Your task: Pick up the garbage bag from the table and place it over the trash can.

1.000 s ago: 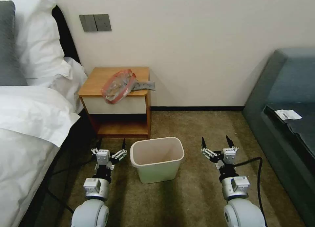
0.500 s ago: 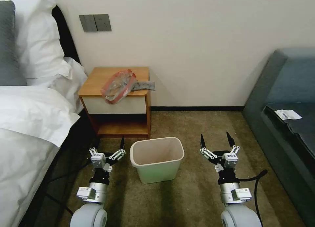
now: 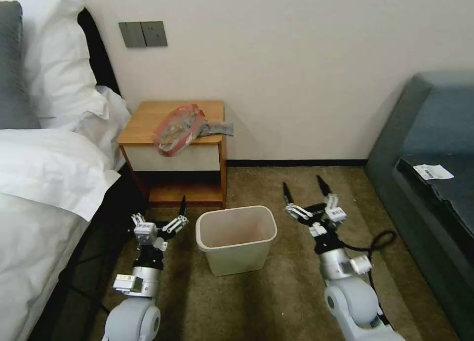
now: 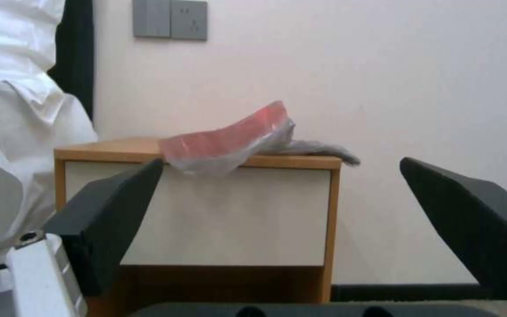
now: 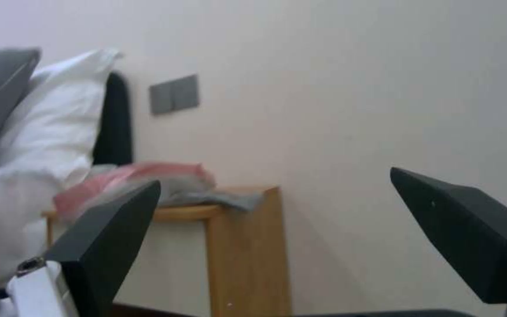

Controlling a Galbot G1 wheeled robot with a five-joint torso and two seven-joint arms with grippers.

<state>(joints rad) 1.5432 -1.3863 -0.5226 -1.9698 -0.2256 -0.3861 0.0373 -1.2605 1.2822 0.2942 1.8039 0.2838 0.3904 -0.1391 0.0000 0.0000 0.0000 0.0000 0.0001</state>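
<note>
The garbage bag [image 3: 177, 129], crinkly grey plastic with a red band, lies crumpled on the front of the table [image 3: 143, 118] and hangs a little over the edge. The left wrist view has the garbage bag [image 4: 230, 141] on the table [image 4: 207, 211]; the right wrist view has the garbage bag [image 5: 139, 181] and the table [image 5: 247, 246] from the side. The cream trash can [image 3: 236, 259] stands on the carpet before the table. My left gripper [image 3: 163, 210] [image 4: 281, 162] is open, left of the can. My right gripper [image 3: 302, 183] [image 5: 274, 176] is open, right of the can.
A bed [image 3: 44, 183] with white bedding runs close along the left. A dark teal sofa [image 3: 434, 148] stands at the right with a paper slip [image 3: 432, 171] on it. A black cable [image 3: 377, 242] loops on the carpet by my right arm. The wall is just behind the table.
My right gripper has moved forward and leftward, toward the table. The left arm has risen slightly. The bag and the can have stayed put.
</note>
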